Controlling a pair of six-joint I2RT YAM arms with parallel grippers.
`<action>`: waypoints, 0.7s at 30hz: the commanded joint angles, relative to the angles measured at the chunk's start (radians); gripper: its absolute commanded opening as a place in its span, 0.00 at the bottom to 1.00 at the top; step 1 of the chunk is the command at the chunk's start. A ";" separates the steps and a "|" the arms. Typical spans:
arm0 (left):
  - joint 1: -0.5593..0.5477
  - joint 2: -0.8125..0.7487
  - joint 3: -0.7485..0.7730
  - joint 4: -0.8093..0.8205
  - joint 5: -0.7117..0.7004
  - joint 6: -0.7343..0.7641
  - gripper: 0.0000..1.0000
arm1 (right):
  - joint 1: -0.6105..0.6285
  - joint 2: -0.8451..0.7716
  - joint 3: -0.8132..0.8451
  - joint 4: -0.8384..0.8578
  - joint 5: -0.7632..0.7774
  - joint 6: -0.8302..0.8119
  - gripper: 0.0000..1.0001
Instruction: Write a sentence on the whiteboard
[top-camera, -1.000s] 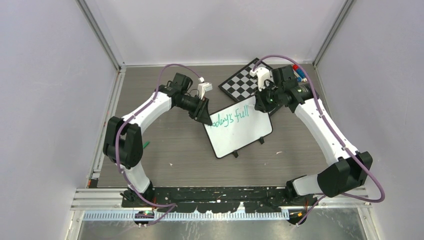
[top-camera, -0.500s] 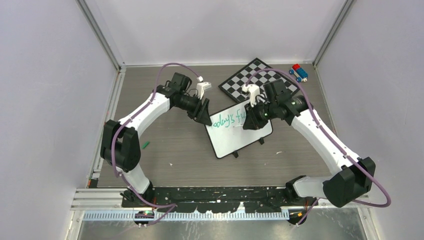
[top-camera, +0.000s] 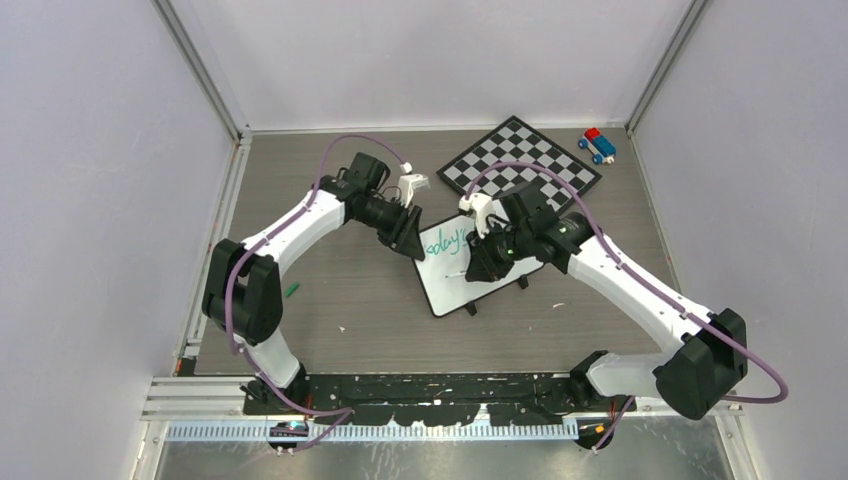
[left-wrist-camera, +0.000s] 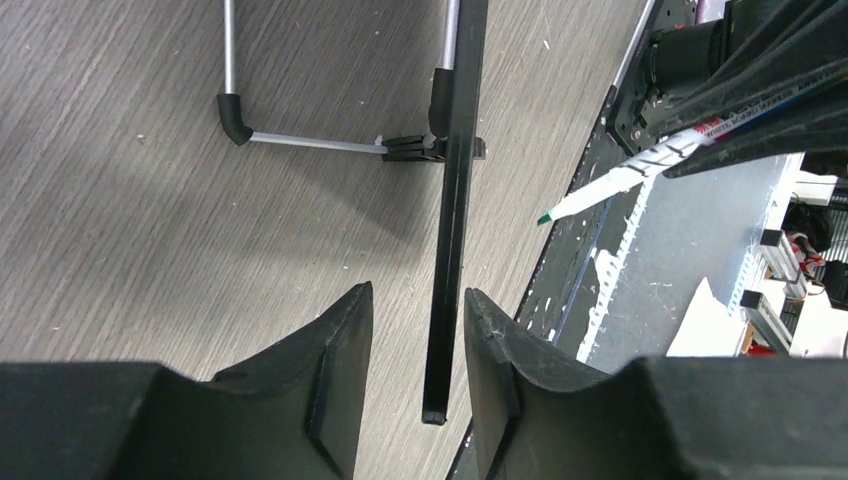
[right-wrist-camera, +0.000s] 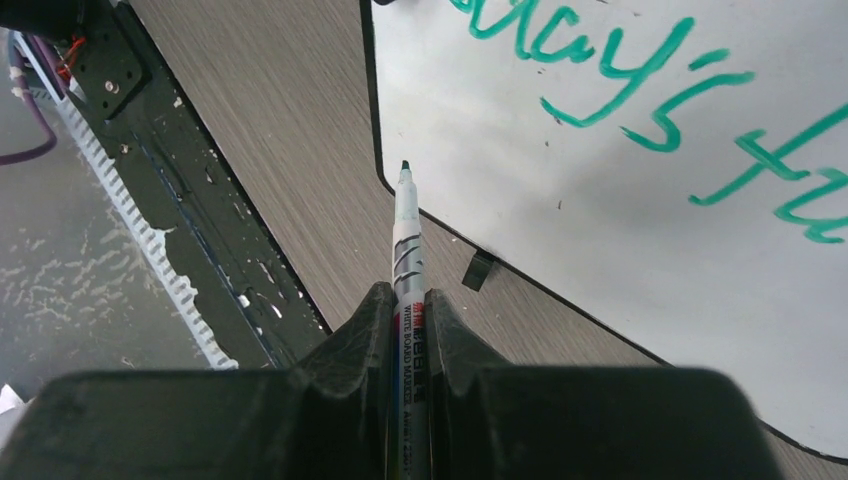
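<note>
While the right gripper (right-wrist-camera: 405, 300) pinches the green marker (right-wrist-camera: 407, 235), tip at a corner of the whiteboard (right-wrist-camera: 620, 280), the left gripper (left-wrist-camera: 418, 297) stands with fingers spread astride its edge.

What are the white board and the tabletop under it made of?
The whiteboard looks like a smooth, coated white sheet with a thin dark rim, perhaps plastic. The table seems to be wood-grain laminate: fine grey streaks, matte finish.

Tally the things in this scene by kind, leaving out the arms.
boards: 2, whiteboard and chessboard
green marker: 1
red-and-blue toy: 1
small green piece: 1
total: 5
</note>
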 joint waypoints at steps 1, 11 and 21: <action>-0.001 0.001 -0.008 0.014 0.009 0.002 0.38 | 0.034 -0.033 -0.002 0.078 0.045 0.033 0.00; -0.001 0.025 -0.002 0.007 0.013 0.006 0.23 | 0.128 -0.041 -0.034 0.140 0.162 0.049 0.00; -0.001 0.036 0.005 0.003 0.011 0.003 0.03 | 0.221 -0.031 -0.072 0.219 0.261 0.055 0.00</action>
